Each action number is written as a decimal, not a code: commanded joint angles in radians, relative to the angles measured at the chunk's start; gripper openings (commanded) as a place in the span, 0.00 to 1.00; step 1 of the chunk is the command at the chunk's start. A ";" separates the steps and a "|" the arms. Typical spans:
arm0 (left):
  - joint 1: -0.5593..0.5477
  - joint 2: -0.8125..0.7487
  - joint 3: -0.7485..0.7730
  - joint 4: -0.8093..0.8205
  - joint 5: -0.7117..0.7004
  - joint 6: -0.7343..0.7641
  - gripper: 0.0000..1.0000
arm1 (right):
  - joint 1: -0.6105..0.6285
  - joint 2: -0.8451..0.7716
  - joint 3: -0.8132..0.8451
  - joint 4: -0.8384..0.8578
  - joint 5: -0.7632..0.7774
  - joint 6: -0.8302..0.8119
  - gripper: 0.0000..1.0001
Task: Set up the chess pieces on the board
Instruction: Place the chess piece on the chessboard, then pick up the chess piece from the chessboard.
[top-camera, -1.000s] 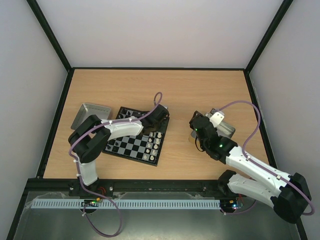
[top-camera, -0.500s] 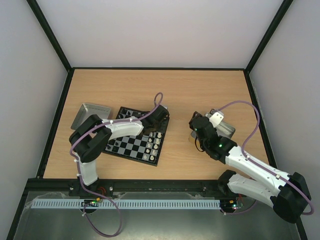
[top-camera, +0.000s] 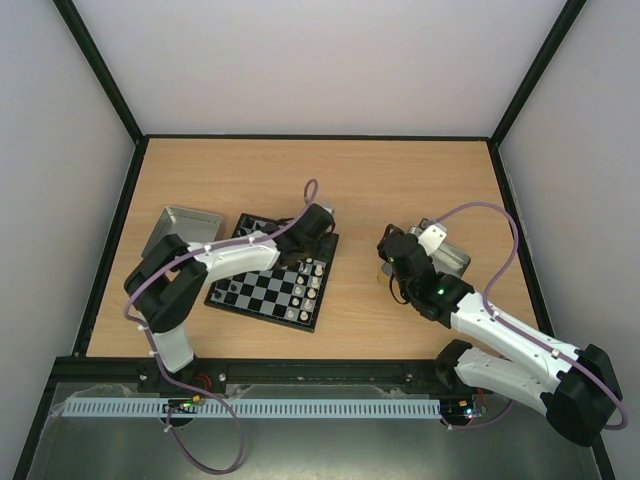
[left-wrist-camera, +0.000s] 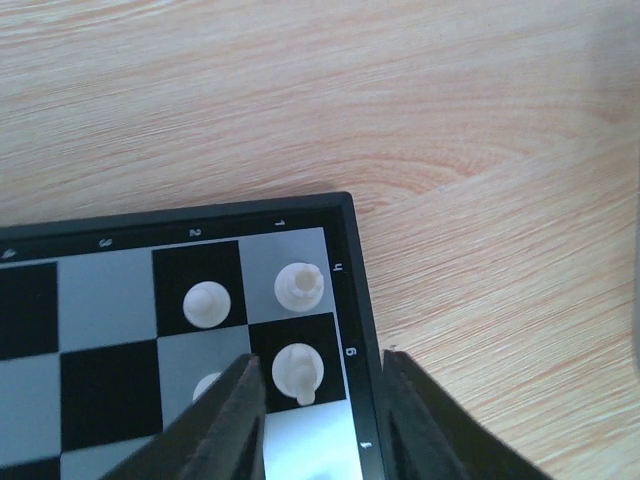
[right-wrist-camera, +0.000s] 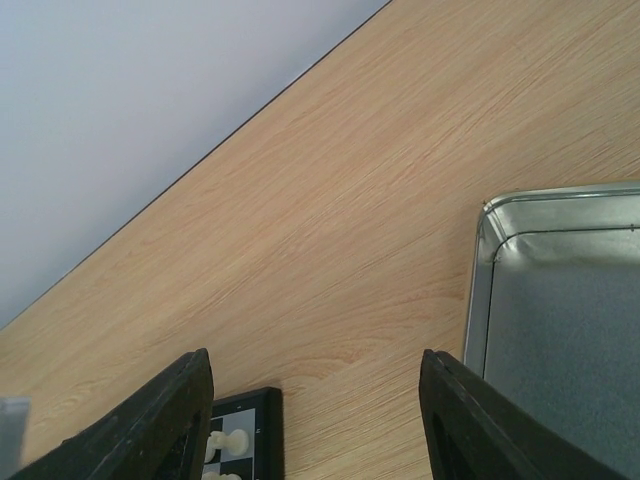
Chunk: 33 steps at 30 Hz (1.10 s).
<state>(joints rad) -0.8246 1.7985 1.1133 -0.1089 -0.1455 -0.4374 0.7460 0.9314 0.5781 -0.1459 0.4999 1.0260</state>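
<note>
Left wrist view: the left gripper (left-wrist-camera: 322, 365) is parted around a cream-white chess piece (left-wrist-camera: 297, 370), seemingly not touching it. The piece is upright on an edge square of the small black-and-grey chequered board (left-wrist-camera: 110, 300), which lies on the wooden table (left-wrist-camera: 450, 120). The right gripper (right-wrist-camera: 315, 365) hangs wide open beside a shallow silver metal tin (right-wrist-camera: 560, 330).

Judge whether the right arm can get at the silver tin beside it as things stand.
Probably yes: the right pincer is open and sits just beside the silver tin, and nothing shows between them in the wrist view.
</note>
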 joint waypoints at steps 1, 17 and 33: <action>0.017 -0.098 0.047 -0.094 -0.021 -0.031 0.40 | -0.004 -0.009 -0.011 0.034 -0.005 -0.016 0.56; 0.204 -0.276 -0.096 -0.334 -0.142 -0.158 0.45 | -0.004 0.222 0.081 0.133 -0.310 -0.145 0.52; 0.276 -0.119 -0.087 -0.381 -0.114 -0.125 0.32 | -0.004 0.254 0.103 0.128 -0.331 -0.142 0.49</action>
<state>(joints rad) -0.5709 1.6531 1.0126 -0.4480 -0.2741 -0.5728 0.7456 1.1801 0.6479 -0.0288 0.1596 0.8936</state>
